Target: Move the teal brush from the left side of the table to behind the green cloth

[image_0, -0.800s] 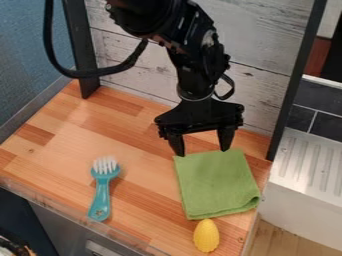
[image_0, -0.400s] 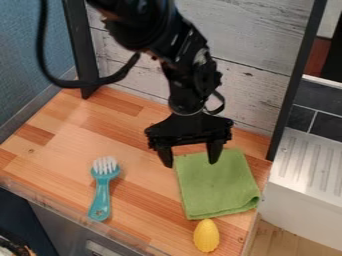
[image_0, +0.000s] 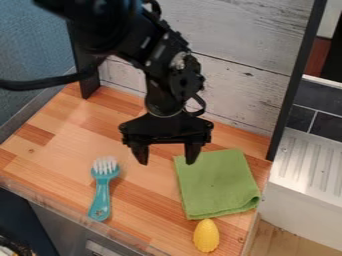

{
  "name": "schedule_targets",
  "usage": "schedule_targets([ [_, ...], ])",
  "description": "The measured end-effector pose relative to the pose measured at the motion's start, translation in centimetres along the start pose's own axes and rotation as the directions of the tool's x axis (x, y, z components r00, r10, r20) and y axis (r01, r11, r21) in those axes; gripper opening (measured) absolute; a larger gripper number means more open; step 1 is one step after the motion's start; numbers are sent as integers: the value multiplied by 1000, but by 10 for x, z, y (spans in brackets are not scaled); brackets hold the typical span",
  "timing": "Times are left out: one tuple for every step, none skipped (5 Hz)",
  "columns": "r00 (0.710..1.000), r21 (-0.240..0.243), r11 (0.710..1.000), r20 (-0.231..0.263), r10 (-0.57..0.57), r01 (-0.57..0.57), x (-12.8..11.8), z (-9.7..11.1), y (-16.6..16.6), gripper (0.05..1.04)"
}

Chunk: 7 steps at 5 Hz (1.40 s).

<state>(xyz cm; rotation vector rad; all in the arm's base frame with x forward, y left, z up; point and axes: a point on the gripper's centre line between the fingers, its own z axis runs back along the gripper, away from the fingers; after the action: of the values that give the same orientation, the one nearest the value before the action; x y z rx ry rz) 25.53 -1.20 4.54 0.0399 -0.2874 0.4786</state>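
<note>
The black gripper (image_0: 167,161) hangs open over the middle of the wooden counter (image_0: 143,187), its two fingers spread apart with nothing between them. Its right finger is by the upper left corner of a folded green cloth (image_0: 217,185). To the lower left of the gripper lies a teal brush (image_0: 101,192) with white bristles toward the back. A yellow corn-like toy (image_0: 206,235) sits just in front of the cloth, near the counter's front right.
Behind the counter stands a whitewashed plank wall (image_0: 234,70) between dark posts. A blue wall (image_0: 33,45) rises at the left. On the right is a ridged metal drainboard (image_0: 310,165), beyond the counter's edge. A clear strip (image_0: 80,220) runs along the front edge.
The open gripper has moved left and slightly toward the front, away from above the cloth's back edge. Cloth, brush and yellow toy have stayed where they were.
</note>
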Motion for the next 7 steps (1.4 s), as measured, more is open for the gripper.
schedule_targets([
  [1000,58,998,-29,8,-6,-8,-8,36,999],
  [999,88,996,-43,32,-28,-14,-16,61,999],
  [992,96,991,-79,103,-95,-20,-28,86,999],
  [987,92,990,-110,113,-103,-23,-43,97,999],
  [985,94,991,-133,111,-99,-25,-57,100,999],
  [983,91,990,-140,117,-105,-23,-63,99,999],
  [981,69,991,-151,126,-116,-20,-71,96,944],
])
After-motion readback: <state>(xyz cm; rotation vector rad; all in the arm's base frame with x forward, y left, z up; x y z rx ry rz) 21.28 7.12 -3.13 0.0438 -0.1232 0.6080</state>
